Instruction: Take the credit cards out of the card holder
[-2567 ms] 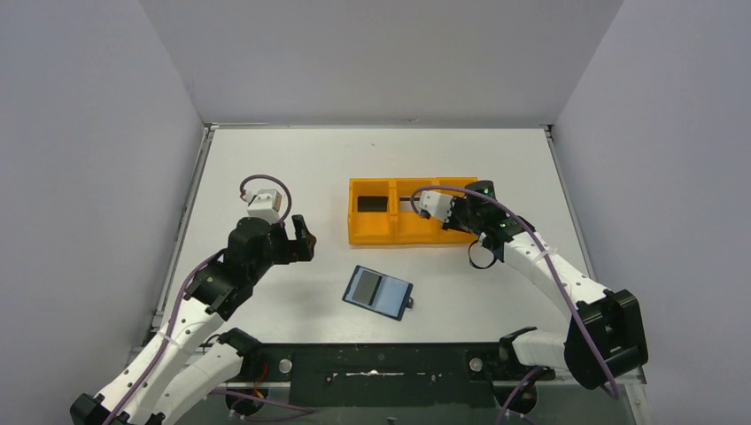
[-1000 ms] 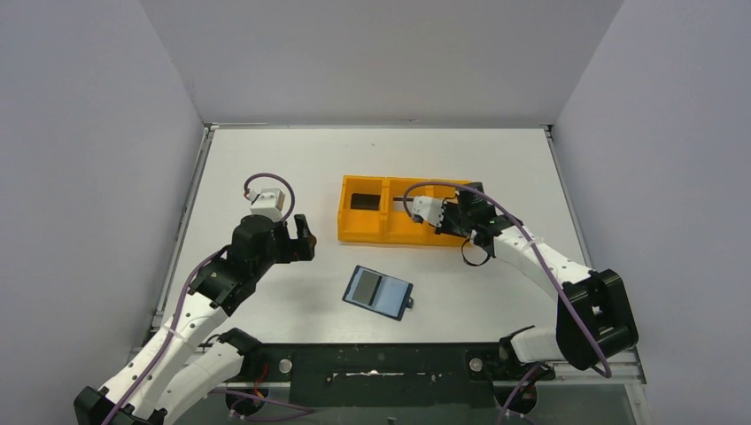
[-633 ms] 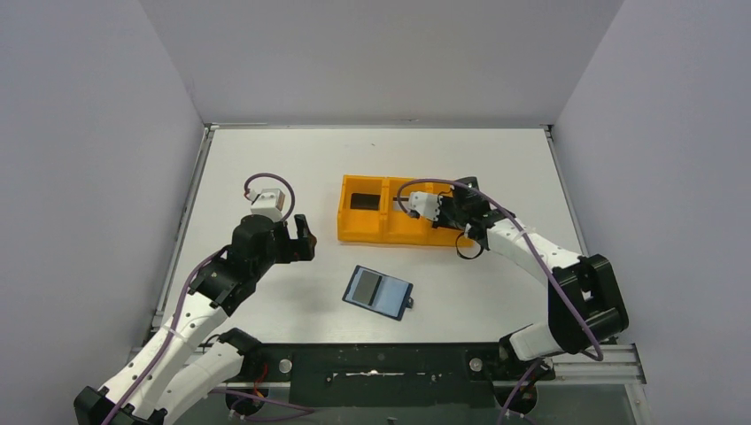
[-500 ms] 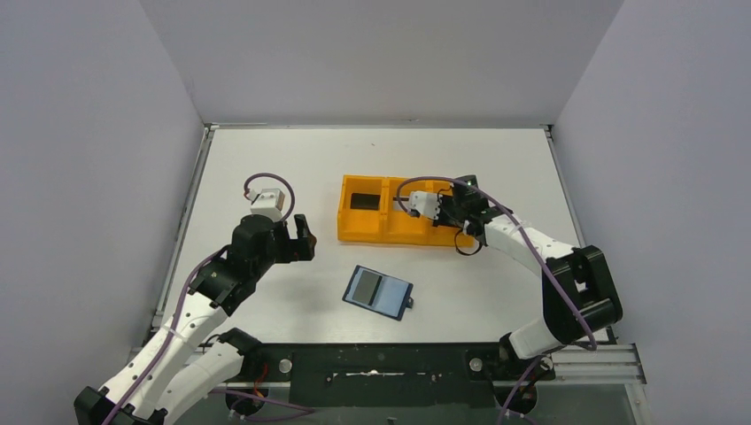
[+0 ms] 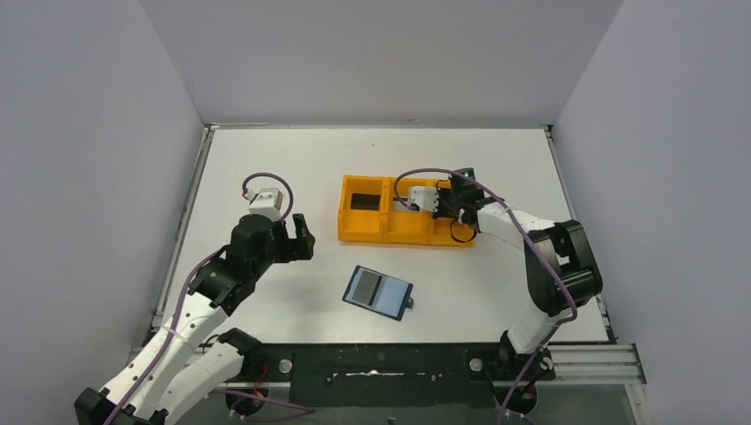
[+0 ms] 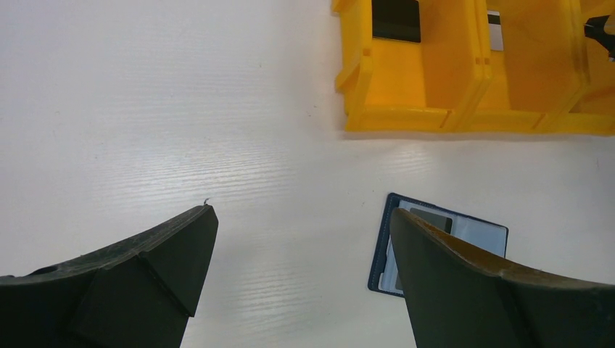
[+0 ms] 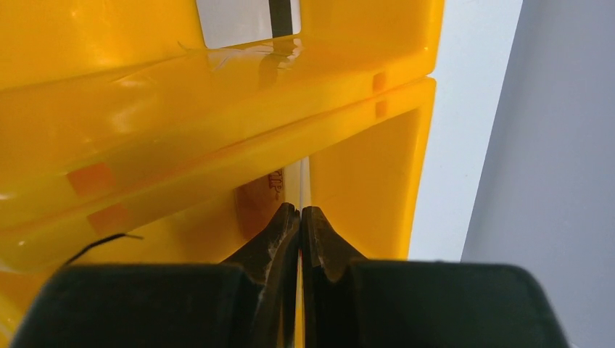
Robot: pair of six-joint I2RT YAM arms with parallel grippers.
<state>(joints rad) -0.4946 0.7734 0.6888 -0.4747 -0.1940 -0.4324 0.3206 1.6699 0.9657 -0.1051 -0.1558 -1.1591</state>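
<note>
Card holder [image 5: 378, 291] partly emptied as right pincer [image 5: 447, 211] works inside orange tray [image 5: 403, 235]

At far left, the left pincer [image 6: 304, 290] hangs wide open and empty over the table [image 5: 292, 168]. Just ahead of it and to its right, the card holder lies spread flat with a grey card [image 6: 432, 220] still tucked in one half, so the job looks unfinished. Farther ahead of that pincer, a dark card [image 6: 396, 19] rests in the tray's left compartment and a striped card [image 6: 494, 20] in the middle one. The right pincer is down in the right compartment, jaws all but closed on what appears to be a thin pale card [image 7: 301, 181] seen edge-on, with the striped card beyond the divider [image 7: 217, 65] in front of it. Nothing blocks the card holder, but the tray walls crowd the right pincer.
</note>
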